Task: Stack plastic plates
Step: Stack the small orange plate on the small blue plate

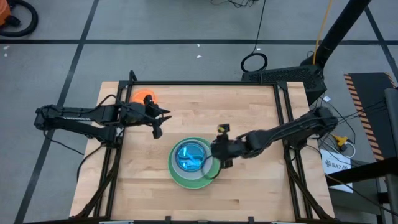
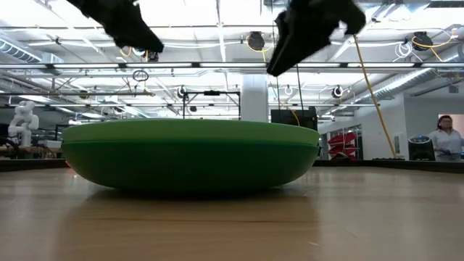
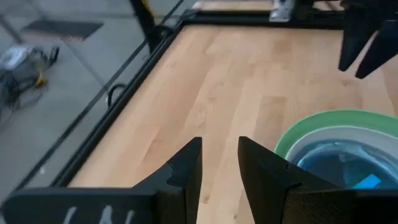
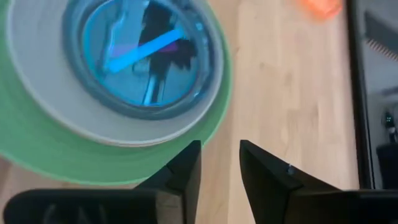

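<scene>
A stack of plastic plates [image 1: 193, 163] sits mid-table: a large green plate [image 4: 37, 146] at the bottom, a pale plate [image 4: 43, 81] on it and a small blue plate [image 4: 140, 59] on top. In the low view the green plate [image 2: 188, 156] rests flat on the wood. A small orange plate [image 1: 144, 97] lies alone near the far left corner. My left gripper [image 1: 158, 123] hovers between the orange plate and the stack, open by a narrow gap [image 3: 221, 165] and empty. My right gripper [image 1: 219, 153] hangs just right of the stack's rim, open by a narrow gap [image 4: 220, 165] and empty.
A black frame rail [image 1: 205, 83] borders the wooden table [image 1: 249, 186]. Bare wood lies on the near side and to the right of the stack. A person [image 2: 444, 138] stands far off in the room behind.
</scene>
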Controlling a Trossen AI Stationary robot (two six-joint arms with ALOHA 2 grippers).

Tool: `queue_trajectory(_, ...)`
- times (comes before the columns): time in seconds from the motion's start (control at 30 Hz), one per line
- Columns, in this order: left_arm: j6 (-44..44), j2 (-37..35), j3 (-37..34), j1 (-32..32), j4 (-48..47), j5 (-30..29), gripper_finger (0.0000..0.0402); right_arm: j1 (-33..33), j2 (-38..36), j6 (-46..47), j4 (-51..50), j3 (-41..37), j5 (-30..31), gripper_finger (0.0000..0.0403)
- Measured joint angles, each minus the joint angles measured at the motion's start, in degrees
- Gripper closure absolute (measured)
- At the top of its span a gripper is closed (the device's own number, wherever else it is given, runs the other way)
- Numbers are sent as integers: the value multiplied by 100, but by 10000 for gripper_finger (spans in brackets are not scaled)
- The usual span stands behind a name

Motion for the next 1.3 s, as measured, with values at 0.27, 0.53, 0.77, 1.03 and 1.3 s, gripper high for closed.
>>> queue_trajectory(0.27,-1036,178,-1,731,-594,-444,291,-802,-1232,-877,4425,-2997,-176,305)
queue_trajectory(0.53,-1178,1057,4,2010,-719,202,291,-1990,-1674,-1187,5516,-3659,-1356,305)
queue_trajectory(0.77,-1189,1666,4,2946,-1146,705,291,-2566,-1747,-1134,5497,-3658,-2060,305)
queue_trajectory(1.03,-1218,1803,4,3736,-1624,716,291,-2680,-1742,-968,5214,-3658,-2286,305)
queue_trajectory(1.3,-1377,1803,14,4488,-1648,1038,291,-2680,-1764,-1051,5325,-3658,-2286,305)
